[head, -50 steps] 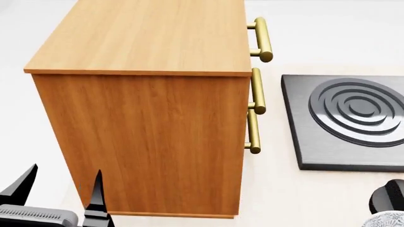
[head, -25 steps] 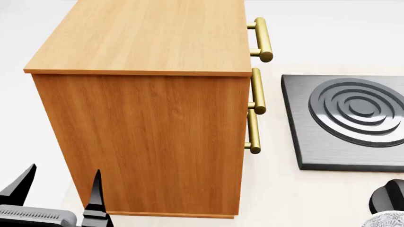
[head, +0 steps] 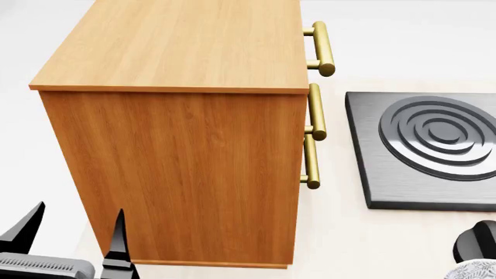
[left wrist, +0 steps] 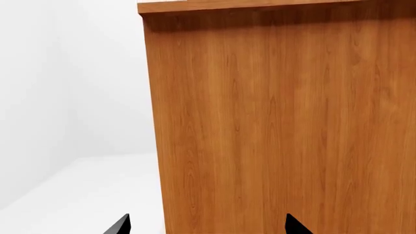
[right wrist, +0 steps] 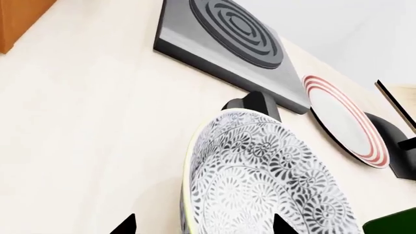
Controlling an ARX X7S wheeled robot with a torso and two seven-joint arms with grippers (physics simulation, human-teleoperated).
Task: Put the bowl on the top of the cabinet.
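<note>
Nothing has shifted since the earlier frame: the left hand (head: 69,235) stays wide by the cabinet (head: 194,168), the right hand (right wrist: 201,225) wide around the bowl (right wrist: 266,180).

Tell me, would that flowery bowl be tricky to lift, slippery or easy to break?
The bowl looks like stiff glazed ceramic, so it probably keeps its shape but could chip if dropped. Its smooth, curved wall may slip between narrow fingertips. Being wide and deep, it could tilt if lifted by one rim.
</note>
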